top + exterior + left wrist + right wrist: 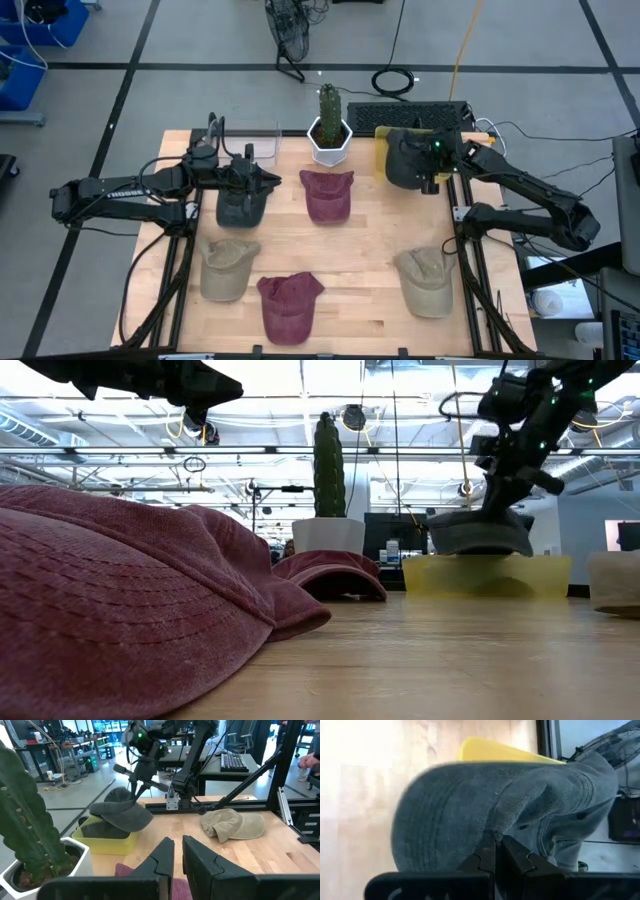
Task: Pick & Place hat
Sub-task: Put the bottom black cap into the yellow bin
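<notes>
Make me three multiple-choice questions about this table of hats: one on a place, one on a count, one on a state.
1. Where is the dark grey hat that the right pincer holds?
A. over the yellow bin
B. beside the cactus
C. on the floor

2. How many dark red hats lie on the table?
A. one
B. two
C. four

3. The right pincer is:
A. wide open
B. shut on the hat
C. out of sight

Answers: 1 A, the hat hangs above the bin; 2 B, one mid-table, one at the front edge; 3 B, its fingers pinch the fabric.

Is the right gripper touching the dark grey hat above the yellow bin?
Touching. In the right wrist view the right gripper pinches a fold of the dark grey hat; the left wrist view shows it hanging over the yellow bin.
</notes>
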### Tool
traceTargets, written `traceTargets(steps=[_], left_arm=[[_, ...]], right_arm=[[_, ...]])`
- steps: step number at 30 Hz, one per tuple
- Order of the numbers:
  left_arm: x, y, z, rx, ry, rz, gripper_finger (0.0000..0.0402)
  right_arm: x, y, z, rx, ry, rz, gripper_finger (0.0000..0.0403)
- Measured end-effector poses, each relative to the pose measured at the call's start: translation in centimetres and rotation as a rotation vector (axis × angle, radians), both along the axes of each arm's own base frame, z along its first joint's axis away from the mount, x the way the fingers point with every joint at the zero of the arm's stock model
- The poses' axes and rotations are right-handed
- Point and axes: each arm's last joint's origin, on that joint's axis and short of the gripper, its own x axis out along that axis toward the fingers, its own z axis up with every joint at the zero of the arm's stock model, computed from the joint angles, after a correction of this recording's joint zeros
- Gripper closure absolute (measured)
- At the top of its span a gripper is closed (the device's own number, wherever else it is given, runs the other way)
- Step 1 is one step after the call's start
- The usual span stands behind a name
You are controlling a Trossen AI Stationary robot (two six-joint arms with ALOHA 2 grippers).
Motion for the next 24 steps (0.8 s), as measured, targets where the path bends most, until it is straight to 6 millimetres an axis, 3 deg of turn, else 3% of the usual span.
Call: traceTargets(steps=[5, 12, 20, 24], left_arm=[[0.0, 0.0, 0.0, 0.001, 0.000, 0.000, 0.0355], [0.0, 0.1, 0.0, 0.030, 0.002, 0.019, 0.0355], [0.0, 0.1, 0.0, 0.032, 0.002, 0.031, 0.0355], [0.0, 0.1, 0.0, 0.031, 0.002, 0.031, 0.0355]], right_arm=[[-0.3, -0.7, -1.6, -0.157, 0.106, 0.014, 0.0399], [0.0, -1.4, -1.6, -0.332, 0.146, 0.034, 0.0399], [0.0, -1.2, -1.9, -0.305, 0.138, 0.064, 0.0399], [0.0, -0.9, -3.4, -0.297, 0.129, 0.086, 0.0399]])
